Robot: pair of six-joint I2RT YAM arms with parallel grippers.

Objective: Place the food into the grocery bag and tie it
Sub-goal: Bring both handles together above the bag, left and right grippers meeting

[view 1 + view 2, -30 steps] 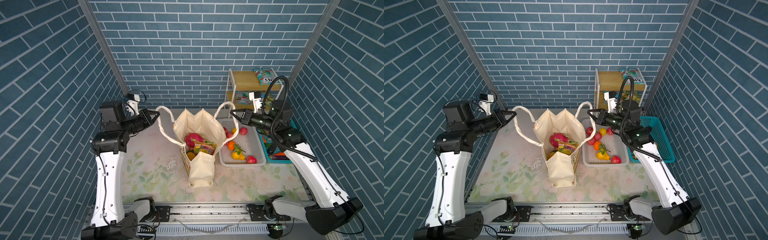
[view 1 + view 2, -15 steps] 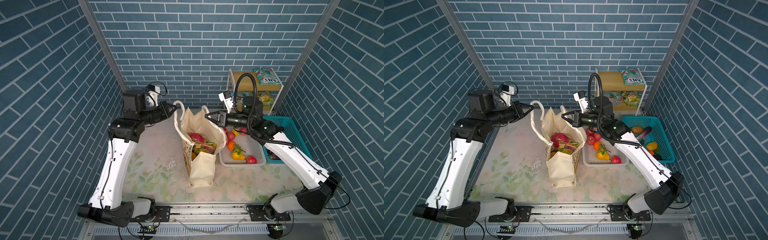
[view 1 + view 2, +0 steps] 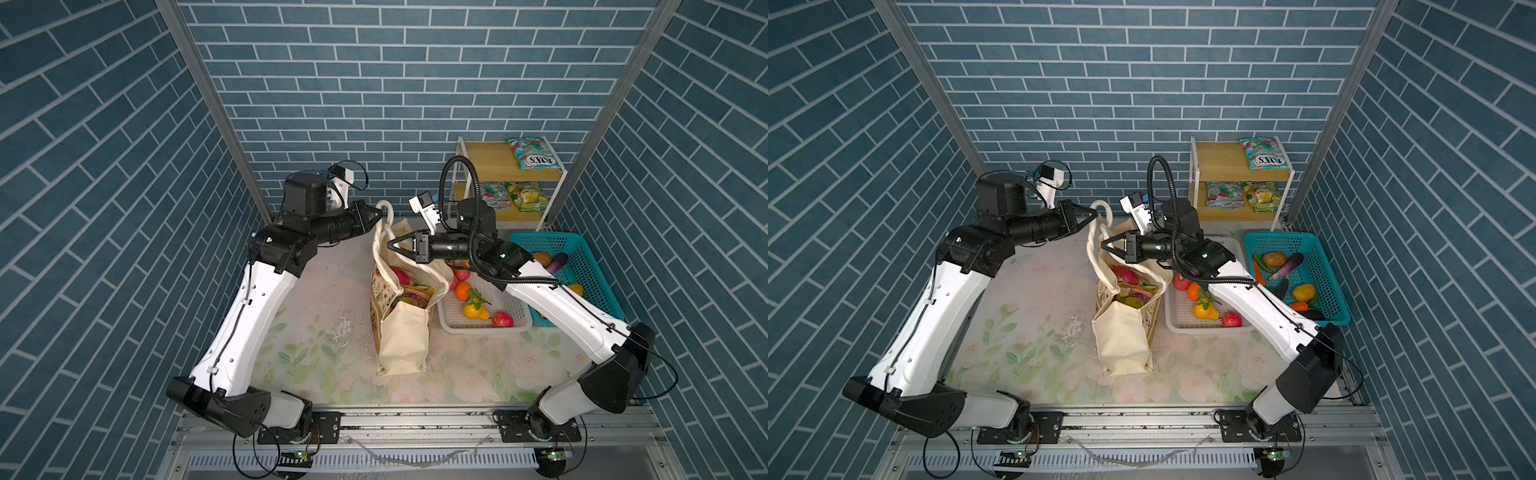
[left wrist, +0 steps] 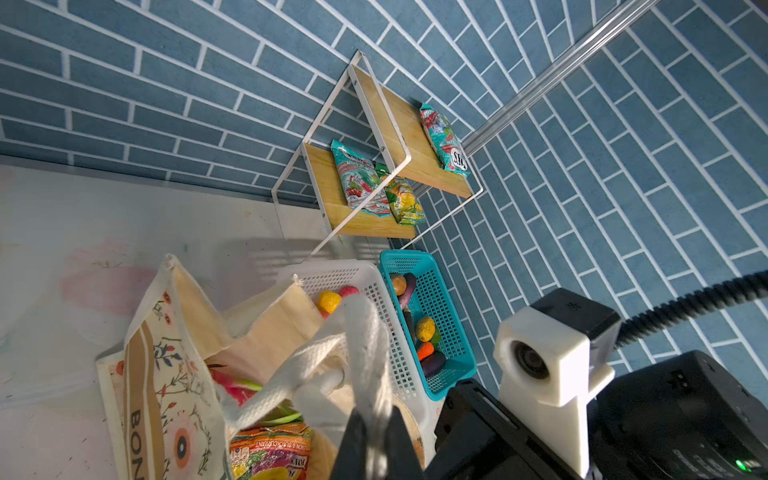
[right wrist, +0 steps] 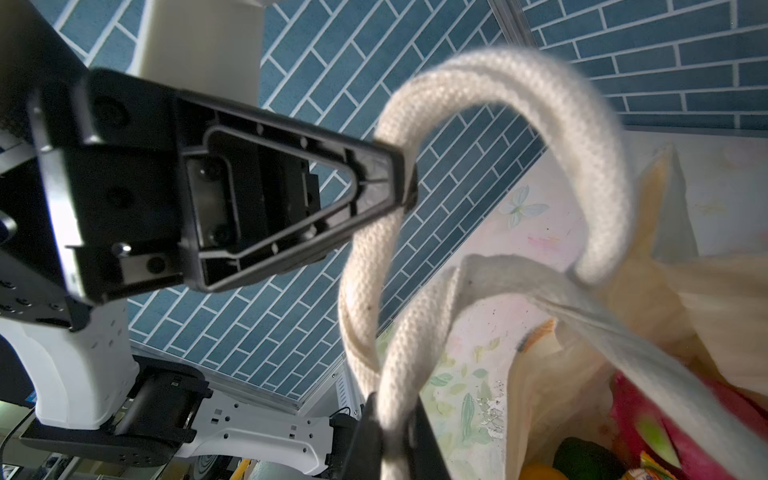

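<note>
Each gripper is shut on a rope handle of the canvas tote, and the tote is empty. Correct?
Not empty: both top views show the canvas tote holding a pink dragon fruit and a FOX'S packet. The left gripper and right gripper are indeed shut on its rope handles.

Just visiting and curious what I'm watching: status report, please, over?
Left gripper shut on a handle; right gripper shut on the other handle. Bag upright, food inside, not tied. Nothing in the way.

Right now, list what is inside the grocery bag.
Visible in the grocery bag: a pink dragon fruit, a colourful FOX'S snack packet, a dark green avocado-like item and an orange-yellow fruit. Anything beneath them is hidden by them and the canvas walls.
</note>
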